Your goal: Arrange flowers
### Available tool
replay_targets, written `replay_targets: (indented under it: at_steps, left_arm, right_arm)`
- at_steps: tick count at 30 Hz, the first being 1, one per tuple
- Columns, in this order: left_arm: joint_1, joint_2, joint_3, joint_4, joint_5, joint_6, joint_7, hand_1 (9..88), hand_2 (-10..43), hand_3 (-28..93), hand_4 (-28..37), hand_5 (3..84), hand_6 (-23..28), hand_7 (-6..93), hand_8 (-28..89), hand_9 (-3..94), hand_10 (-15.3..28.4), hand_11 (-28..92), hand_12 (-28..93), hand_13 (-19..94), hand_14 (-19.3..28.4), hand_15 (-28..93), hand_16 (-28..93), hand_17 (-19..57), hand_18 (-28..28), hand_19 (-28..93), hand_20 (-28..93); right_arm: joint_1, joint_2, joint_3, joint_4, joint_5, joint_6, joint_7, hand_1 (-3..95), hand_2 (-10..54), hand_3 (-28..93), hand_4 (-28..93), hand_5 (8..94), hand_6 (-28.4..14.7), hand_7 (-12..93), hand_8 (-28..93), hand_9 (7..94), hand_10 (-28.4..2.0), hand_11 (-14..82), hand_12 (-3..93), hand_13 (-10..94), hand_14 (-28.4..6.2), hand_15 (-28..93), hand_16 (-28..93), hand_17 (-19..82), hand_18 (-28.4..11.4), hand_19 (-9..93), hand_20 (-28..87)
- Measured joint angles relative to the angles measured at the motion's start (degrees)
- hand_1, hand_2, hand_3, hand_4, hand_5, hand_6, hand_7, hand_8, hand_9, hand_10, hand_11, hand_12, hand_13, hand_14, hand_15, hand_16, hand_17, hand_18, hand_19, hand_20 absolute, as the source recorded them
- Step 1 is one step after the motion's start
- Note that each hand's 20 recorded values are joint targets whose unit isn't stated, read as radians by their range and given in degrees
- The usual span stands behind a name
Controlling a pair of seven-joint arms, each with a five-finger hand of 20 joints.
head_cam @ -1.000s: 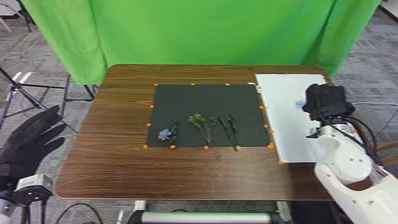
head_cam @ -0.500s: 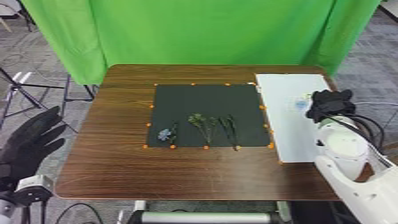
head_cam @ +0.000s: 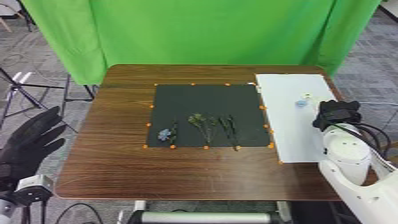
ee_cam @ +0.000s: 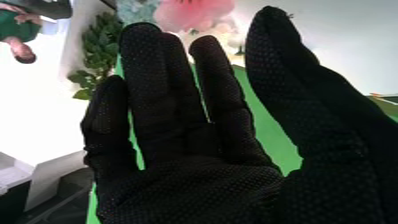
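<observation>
Right hand [head_cam: 336, 113] farther back, fingers [ee_cam: 158, 75] straight

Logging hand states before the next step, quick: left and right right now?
Left hand: open, fingers straight, holding nothing, off the table's left side.
Right hand: open, fingers straight, nothing gripped.

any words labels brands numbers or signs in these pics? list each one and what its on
There is no text I can read.
Black mat: no lettering visible.
White board: no lettering visible.
Orange markers: too small to tell if they bear print.
Right arm: no legible label.
</observation>
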Motion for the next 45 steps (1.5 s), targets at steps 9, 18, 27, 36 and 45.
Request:
replay_targets:
  at_steps: [9,18,27,36,45]
  left_arm:
    - [-0.01,0.16,0.0,0.03,0.0,0.0,-0.05,24.4,-1.5,70,-27.2,19.7,0.6,21.2,-11,18.4,8.9,9,20,12,12.1,16,6,-13.2,18.2,34,9]
    - [-0.05,0.23,0.0,0.04,0.0,0.0,-0.08,24.4,-1.5,70,-27.2,19.7,0.6,21.2,-11,18.4,8.9,9,20,12,12.0,16,6,-13.2,18.2,34,9]
    - [0.02,0.16,-0.05,0.01,0.0,0.02,-0.08,24.3,-1.6,70,-27.2,19.8,0.6,21.2,-11,18.4,8.9,9,20,12,12.1,16,6,-13.3,18.2,34,9]
    - [-0.24,0.36,-0.2,-0.02,0.02,0.02,-0.28,24.2,-1.7,70,-27.2,19.7,0.6,21.3,-11,18.4,8.9,9,20,12,12.0,16,6,-13.2,18.2,34,9]
    - [-1.83,1.48,0.57,0.03,0.05,-0.1,-0.33,24.1,-1.8,70,-27.3,19.7,0.5,21.3,-11,18.3,8.9,8,20,12,11.9,16,6,-13.2,18.2,34,9]
  right_arm:
    - [0.0,0.13,-0.11,2.54,0.06,0.24,-0.42,39.6,-9.5,85,-28,51.0,-0.8,34,-16,56.9,-11.0,33.6,25.7,56,-6.4,57,25,20,-19.3,77,53]
    - [0.16,0.13,-0.53,8.92,-0.85,13.0,-3.01,53.6,-9.5,78,-28,70.1,2.9,48,1,85.7,-4.5,15.8,48.1,81,1.2,42,45,31,-18.8,79,52]
    - [-2.05,0.1,0.96,7.02,0.41,18.35,-6.39,50.9,-9.5,84,-27,72.9,2.3,47,1,88.0,-4.6,15.0,49.5,82,1.6,44,45,32,-19.6,80,53]
    - [5.23,-1.98,-9.03,0.1,3.34,21.06,-11.75,49.8,-9.5,84,-24,73.0,2.1,47,2,87.9,-4.9,15.2,50.3,81,1.0,45,46,32,-19.7,80,53]
    - [18.59,-13.8,-21.76,0.28,3.57,21.03,-17.96,51.3,-9.5,83,-27,74.7,2.7,46,-2,89.7,-4.9,13.2,47.3,83,1.0,44,44,32,-19.7,80,53]
